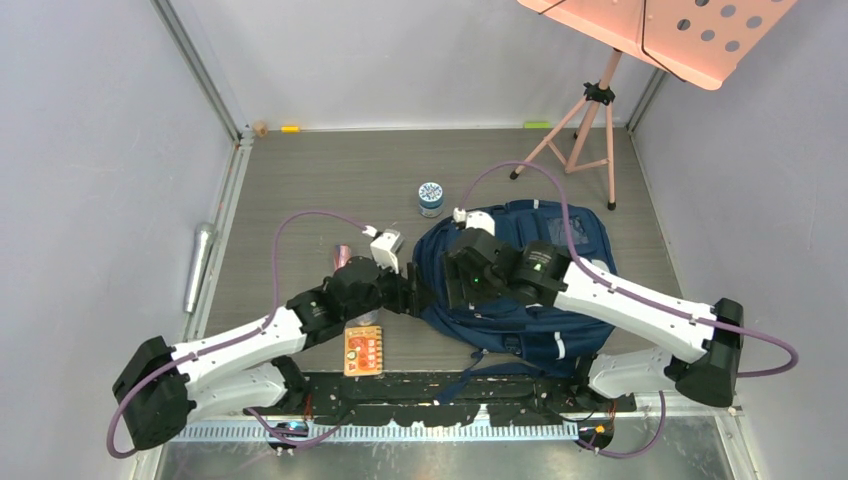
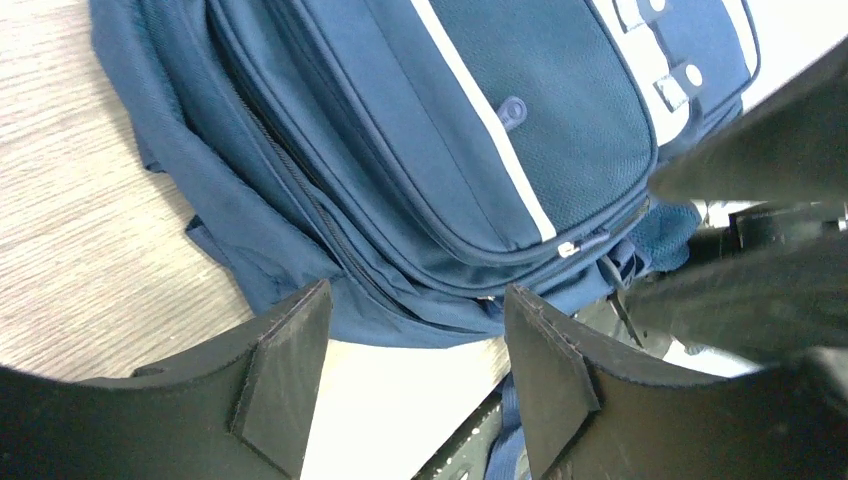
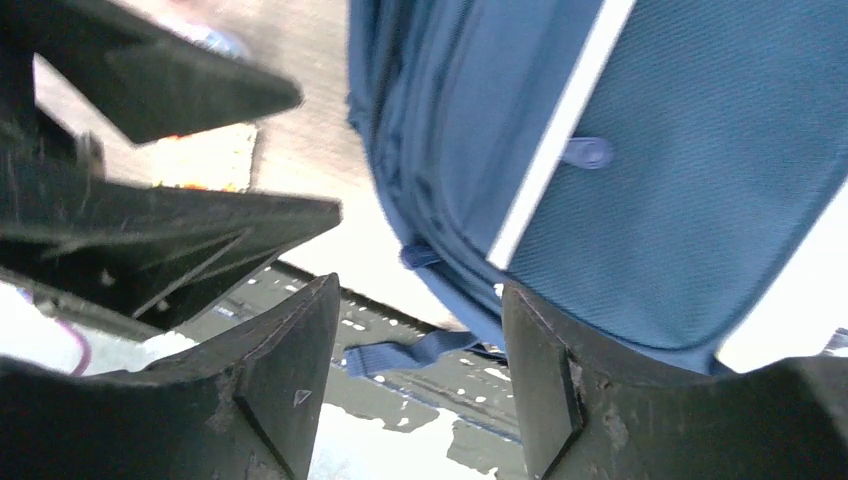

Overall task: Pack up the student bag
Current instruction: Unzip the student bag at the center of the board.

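The student bag (image 1: 545, 325), a large navy backpack with pale stripes, lies flat on the table right of centre. My left gripper (image 1: 418, 297) is at the bag's left edge. In the left wrist view it (image 2: 415, 300) stands open, nothing between its fingers, and the bag's zipped front pocket (image 2: 450, 130) lies just beyond. My right gripper (image 1: 455, 285) hovers over the bag's left part, close to the left gripper. In the right wrist view it (image 3: 420, 290) is open and empty, with the bag (image 3: 700, 180) to its right and a blue strap (image 3: 410, 355) below.
An orange card-like booklet (image 1: 363, 350) lies near the left arm. A blue-and-white jar (image 1: 430, 197) stands behind the bag. A pink object (image 1: 343, 255) lies left of the grippers. A pink music stand (image 1: 600, 100) stands at the back right, and a silver cylinder (image 1: 198, 265) lies by the left wall.
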{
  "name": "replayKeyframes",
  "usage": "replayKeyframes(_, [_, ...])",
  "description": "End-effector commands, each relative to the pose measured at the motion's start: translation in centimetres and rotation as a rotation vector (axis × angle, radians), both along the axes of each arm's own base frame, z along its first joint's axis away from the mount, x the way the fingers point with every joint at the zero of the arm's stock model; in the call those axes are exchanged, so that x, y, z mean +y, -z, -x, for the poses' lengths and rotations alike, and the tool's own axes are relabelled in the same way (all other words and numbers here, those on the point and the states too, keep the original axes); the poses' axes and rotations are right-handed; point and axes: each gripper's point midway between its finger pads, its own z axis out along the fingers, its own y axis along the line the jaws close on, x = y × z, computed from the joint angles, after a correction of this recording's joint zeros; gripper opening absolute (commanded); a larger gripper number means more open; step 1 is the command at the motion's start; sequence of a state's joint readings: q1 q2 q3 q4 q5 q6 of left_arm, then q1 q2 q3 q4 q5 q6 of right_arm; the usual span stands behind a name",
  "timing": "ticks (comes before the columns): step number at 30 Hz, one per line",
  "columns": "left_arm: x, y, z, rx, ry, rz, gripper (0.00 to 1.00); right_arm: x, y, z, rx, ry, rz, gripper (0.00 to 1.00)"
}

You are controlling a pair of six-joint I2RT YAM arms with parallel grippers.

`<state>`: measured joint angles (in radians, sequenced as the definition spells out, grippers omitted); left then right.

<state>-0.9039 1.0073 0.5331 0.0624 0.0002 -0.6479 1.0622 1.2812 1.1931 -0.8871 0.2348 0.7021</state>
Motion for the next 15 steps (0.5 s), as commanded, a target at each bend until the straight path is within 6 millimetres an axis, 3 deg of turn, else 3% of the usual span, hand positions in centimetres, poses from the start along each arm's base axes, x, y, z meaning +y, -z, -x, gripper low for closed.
replayKeyframes(1, [-1.5, -1.1, 0.9, -0.073, 0.072, 0.002, 0.66, -4.1, -1.5, -2.4, -0.106, 0.112, 0.083, 0.68])
replayKeyframes(6, [-4.8, -1.3, 3.2, -0.118, 0.193, -0.014, 0.66, -7.0, -1.2, -3.7, -0.127, 0.212, 0.111, 0.7])
replayKeyframes(15, [-7.3, 0.0, 3.6, -0.174, 0.243, -0.099, 0.57, -8.2, -0.8, -3.3, -0.123, 0.25, 0.076, 0.7])
